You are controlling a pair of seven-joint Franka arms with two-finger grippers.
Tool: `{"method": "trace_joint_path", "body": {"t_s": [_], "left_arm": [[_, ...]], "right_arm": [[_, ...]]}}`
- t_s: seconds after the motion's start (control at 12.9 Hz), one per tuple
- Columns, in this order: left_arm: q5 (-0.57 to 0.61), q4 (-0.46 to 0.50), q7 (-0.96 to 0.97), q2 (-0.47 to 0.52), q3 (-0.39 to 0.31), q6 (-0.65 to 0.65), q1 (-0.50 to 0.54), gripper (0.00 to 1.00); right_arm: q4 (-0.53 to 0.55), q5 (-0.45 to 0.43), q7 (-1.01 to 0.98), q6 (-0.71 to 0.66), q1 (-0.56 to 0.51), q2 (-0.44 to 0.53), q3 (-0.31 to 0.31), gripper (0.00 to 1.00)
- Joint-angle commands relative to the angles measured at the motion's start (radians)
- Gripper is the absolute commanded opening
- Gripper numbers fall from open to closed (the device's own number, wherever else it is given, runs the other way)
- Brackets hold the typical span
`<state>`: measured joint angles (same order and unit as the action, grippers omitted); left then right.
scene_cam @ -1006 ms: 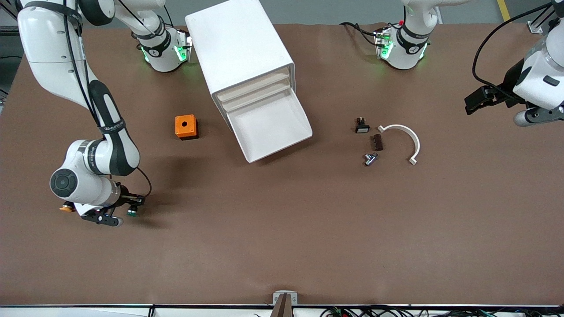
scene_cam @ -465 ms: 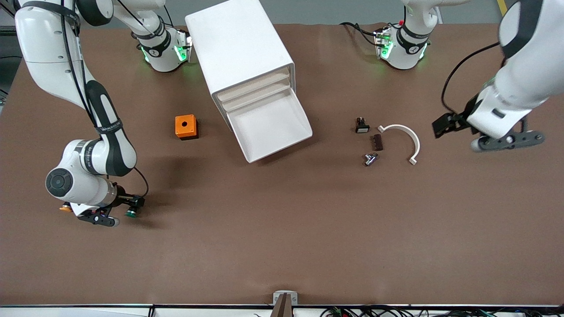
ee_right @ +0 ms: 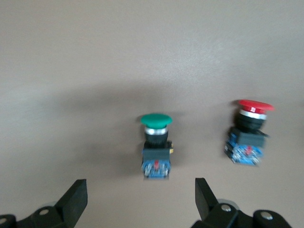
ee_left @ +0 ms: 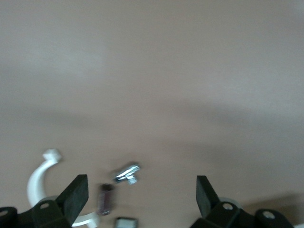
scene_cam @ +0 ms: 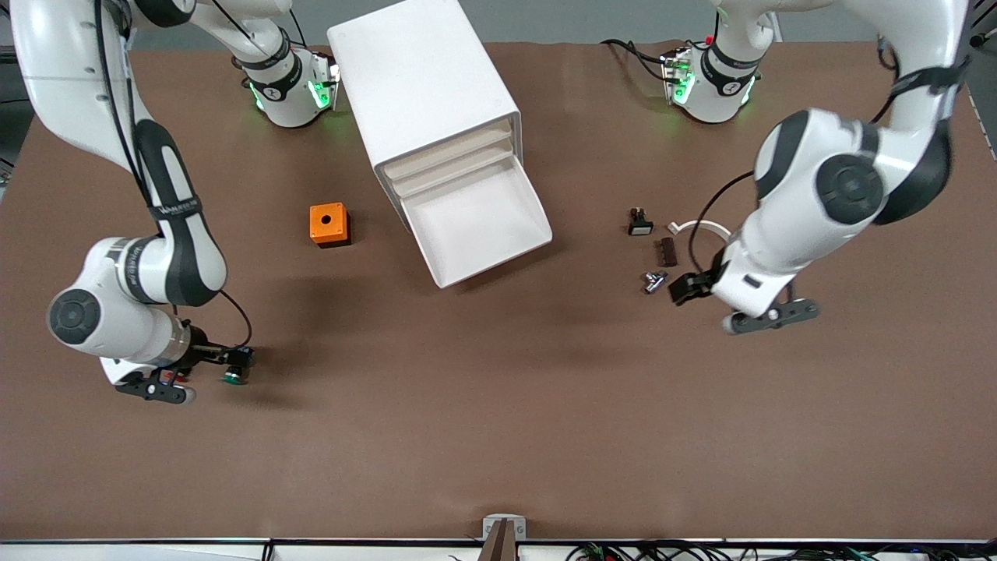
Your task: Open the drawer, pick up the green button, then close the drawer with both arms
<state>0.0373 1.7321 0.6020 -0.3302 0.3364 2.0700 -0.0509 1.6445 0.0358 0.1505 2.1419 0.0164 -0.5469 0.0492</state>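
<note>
My right end effector (ee_right: pixel 137 202) gapes wide, green button (ee_right: pixel 155 142) freed on the bench (scene_cam: pixel 498 405); left end effector (ee_left: pixel 142 197), wide too, must shut the drawer (scene_cam: pixel 475 222).

A robot lab: two big white arms (scene_cam: pixel 117 234) are bolted to a brown table (scene_cam: pixel 498 436), with wires (scene_cam: pixel 701 552) along its edge.

Matt brown desk (scene_cam: pixel 498 436); glossy white plastic arms (scene_cam: pixel 810 226); smooth white drawer (scene_cam: pixel 477 226); shiny metal fitting (ee_left: pixel 127 173) on the desk.
</note>
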Motion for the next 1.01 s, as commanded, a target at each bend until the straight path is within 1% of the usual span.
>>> {"method": "trace_joint_path", "body": {"t_s": [0.0, 0.15, 0.23, 0.31, 0.7, 0.85, 0.93], "left_arm": [[0.003, -0.022, 0.144, -0.085, 0.001, 0.064, -0.075, 1.0], [0.001, -0.026, 0.295, -0.153, 0.001, 0.105, -0.145, 1.0], [0.001, -0.034, 0.356, -0.18, 0.001, 0.126, -0.174, 1.0], [-0.001, -0.046, 0.404, -0.21, 0.001, 0.131, -0.199, 1.0], [-0.011, -0.149, 0.619, -0.338, 0.001, 0.133, -0.329, 1.0], [-0.01, -0.155, 0.662, -0.365, 0.003, 0.136, -0.36, 1.0], [-0.013, -0.155, 0.667, -0.369, 0.003, 0.136, -0.382, 1.0]], "right_arm": [[-0.079, -0.011, -0.055, -0.181, -0.006, 0.085, -0.009, 1.0], [-0.173, -0.01, -0.141, -0.31, -0.015, 0.1, -0.006, 1.0], [-0.213, -0.01, -0.146, -0.377, -0.019, 0.111, -0.005, 1.0], [-0.23, -0.008, -0.146, -0.429, -0.021, 0.131, -0.005, 1.0], [-0.227, -0.007, -0.144, -0.51, -0.019, 0.274, -0.005, 1.0], [-0.229, -0.011, -0.147, -0.539, -0.019, 0.317, -0.005, 1.0], [-0.229, -0.011, -0.149, -0.539, -0.021, 0.323, -0.003, 1.0]]}}
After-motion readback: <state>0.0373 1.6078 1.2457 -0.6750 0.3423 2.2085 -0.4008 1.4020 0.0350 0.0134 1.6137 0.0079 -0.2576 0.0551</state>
